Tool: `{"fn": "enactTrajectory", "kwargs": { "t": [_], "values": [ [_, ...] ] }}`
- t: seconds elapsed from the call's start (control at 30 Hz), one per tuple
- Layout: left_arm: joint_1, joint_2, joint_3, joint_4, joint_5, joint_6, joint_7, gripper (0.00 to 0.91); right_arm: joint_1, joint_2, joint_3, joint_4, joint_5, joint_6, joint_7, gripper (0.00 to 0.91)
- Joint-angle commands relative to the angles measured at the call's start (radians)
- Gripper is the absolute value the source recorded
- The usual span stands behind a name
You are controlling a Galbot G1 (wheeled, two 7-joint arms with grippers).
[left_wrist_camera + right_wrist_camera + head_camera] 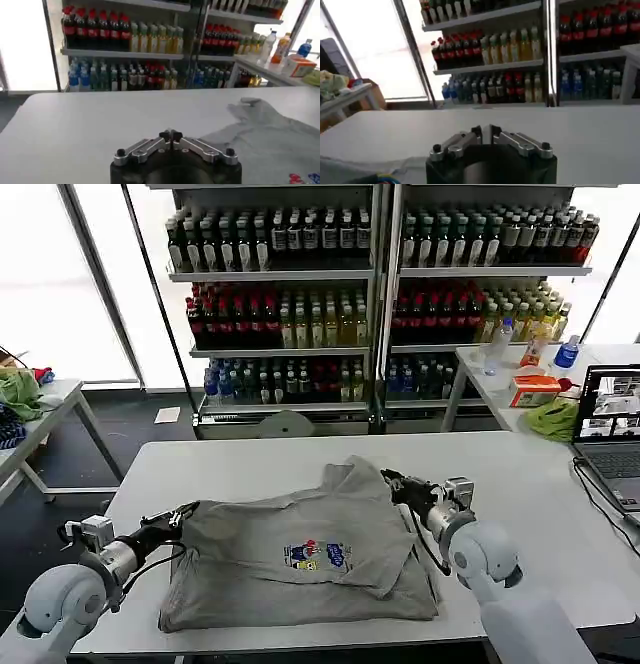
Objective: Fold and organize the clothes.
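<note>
1. Lying crumpled near the middle of the tabletop [540, 484]: one grey shirt [300, 559], print up, a flap bunched at its far edge.
2. Hovering at the shirt's left edge: left tool [183, 514], fingers clenched together, cloth between them not discernible.
3. Hovering at the shirt's right edge, beside the raised flap: right tool [392, 482], fingers likewise pressed shut.
4. Risking, as a judgement: dragging the whole shirt sideways instead of folding, if pulling on one edge only; folding in wrinkles from the bunched flap; pushing cloth toward the laptop [610, 429] right of the shirt.
5. Counting: one shirt, two tools, one laptop, one green cloth [552, 419] beyond the shirt's right side.
</note>
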Motion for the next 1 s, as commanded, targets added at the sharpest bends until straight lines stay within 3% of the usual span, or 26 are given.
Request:
{"fn": "enactTrajectory", "kwargs": {
  "t": [0.03, 0.23, 0.67, 0.73, 0.77, 0.93, 1.0],
  "values": [
    [0.006, -0.001, 0.002, 0.005, 0.012, -0.004, 0.003, 0.0, 0.298, 0.037, -0.157, -0.334, -0.085, 0.001, -0.067, 0.907],
    [0.009, 0.007, -0.009, 0.013, 0.008, -0.002, 0.017, 0.0, 0.377, 0.063, -0.197, -0.506, -0.06, 0.003, -0.133, 0.907],
    [-0.001, 0.009, 0.004, 0.031, 0.01, 0.002, 0.026, 0.0, 0.392, 0.139, -0.189, -0.665, -0.057, 0.005, -0.147, 0.907],
    [-0.003, 0.009, 0.004, 0.032, 0.01, 0.003, 0.025, 0.0, 0.39, 0.15, -0.193, -0.659, -0.053, 0.004, -0.147, 0.796],
    [-0.004, 0.009, 0.004, 0.031, 0.01, 0.004, 0.026, 0.0, 0.387, 0.157, -0.198, -0.66, -0.058, 0.004, -0.146, 0.695],
    [-0.004, 0.012, 0.003, 0.029, 0.007, 0.009, 0.032, 0.0, 0.377, 0.18, -0.202, -0.677, -0.071, 0.004, -0.145, 0.494],
    [-0.004, 0.013, 0.002, 0.028, 0.007, 0.011, 0.034, 0.0, 0.375, 0.184, -0.204, -0.679, -0.069, 0.004, -0.146, 0.282]
  ]
}}
